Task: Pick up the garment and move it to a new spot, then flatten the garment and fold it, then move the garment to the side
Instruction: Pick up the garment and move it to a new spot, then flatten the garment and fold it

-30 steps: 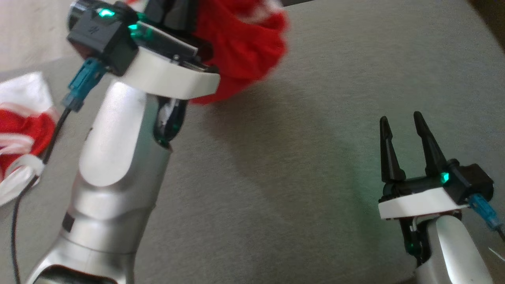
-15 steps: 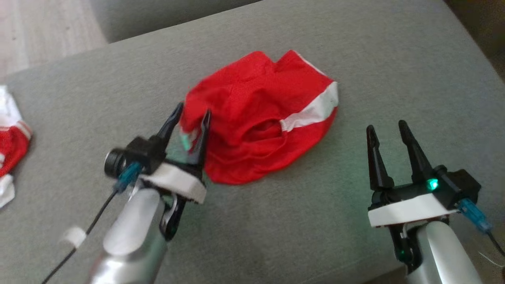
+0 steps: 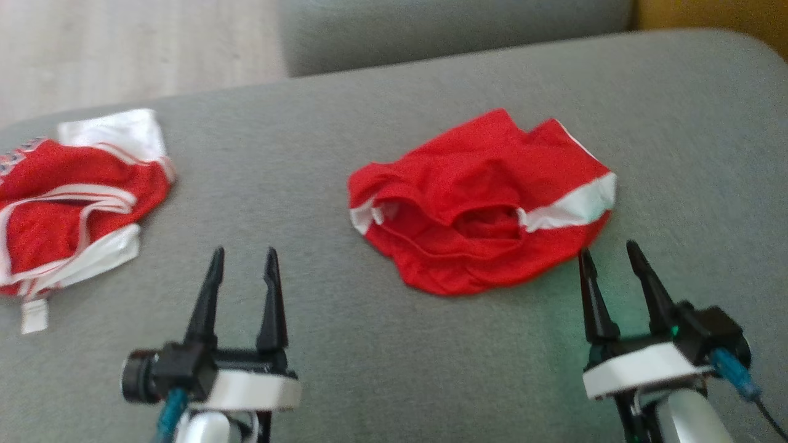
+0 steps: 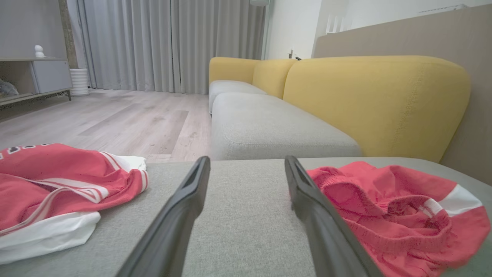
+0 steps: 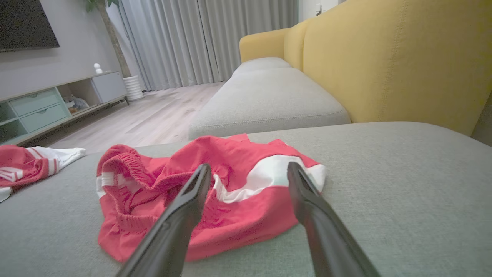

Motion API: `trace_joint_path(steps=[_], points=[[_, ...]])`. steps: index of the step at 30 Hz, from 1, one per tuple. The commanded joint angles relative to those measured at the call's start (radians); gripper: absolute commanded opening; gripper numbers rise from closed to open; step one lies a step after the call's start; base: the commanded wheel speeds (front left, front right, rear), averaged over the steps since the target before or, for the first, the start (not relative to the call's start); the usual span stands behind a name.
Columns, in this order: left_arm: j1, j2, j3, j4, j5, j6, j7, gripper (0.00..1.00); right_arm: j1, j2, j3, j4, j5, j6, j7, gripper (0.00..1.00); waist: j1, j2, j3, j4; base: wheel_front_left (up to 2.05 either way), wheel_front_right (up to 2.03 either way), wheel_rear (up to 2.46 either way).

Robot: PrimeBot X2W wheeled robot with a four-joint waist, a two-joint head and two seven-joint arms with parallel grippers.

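Crumpled red shorts with white side stripes (image 3: 480,209) lie on the grey cushion (image 3: 381,344), right of centre. They also show at the right in the left wrist view (image 4: 388,207) and straight ahead in the right wrist view (image 5: 200,192). My left gripper (image 3: 243,255) is open and empty, low and left of the shorts, apart from them. My right gripper (image 3: 606,252) is open and empty too, its tips just short of the shorts' near right edge. In the wrist views both grippers (image 4: 246,161) (image 5: 248,167) stand with nothing between their fingers.
A second red and white garment (image 3: 74,203) lies at the cushion's left edge. Beyond the cushion are another grey seat (image 4: 269,127), a yellow sofa back (image 4: 376,100) and wooden floor (image 4: 115,123). A cabinet (image 5: 50,107) stands by the far wall.
My left gripper held the shorts up one second ago, set them down on the cushion, let go and drew back to the lower left. The head camera shifted as well.
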Motion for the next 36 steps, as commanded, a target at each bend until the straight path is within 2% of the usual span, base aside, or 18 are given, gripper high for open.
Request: trace_joint_path(steps=[1, 6, 14, 36], points=[[0.002, -0.001, 0.010, -0.060, 0.005, 0.011, -0.009, 1.00, 0.004, -0.003, 0.010, -0.038, -0.011, -0.001, 0.001, 1.00, 0.0002, 0.0000, -0.067, 0.071, 0.00, 0.00, 0.00], [0.065, -0.001, -0.009, -0.086, -0.009, 0.037, -0.009, 1.00, 0.044, -0.003, -0.008, -0.051, -0.026, -0.001, 0.001, 1.00, 0.0002, 0.0000, -0.088, 0.103, 0.00, 0.00, 0.00], [0.084, -0.001, -0.014, -0.089, -0.010, 0.054, -0.009, 1.00, 0.057, -0.003, -0.018, -0.055, -0.027, -0.001, 0.001, 1.00, 0.0002, 0.0000, -0.099, 0.107, 0.00, 0.00, 0.00], [0.081, -0.001, -0.031, -0.077, -0.002, 0.062, -0.009, 1.00, 0.048, -0.003, -0.018, -0.047, -0.025, -0.001, 0.001, 1.00, 0.0002, 0.0000, -0.100, 0.103, 0.00, 0.00, 0.00]])
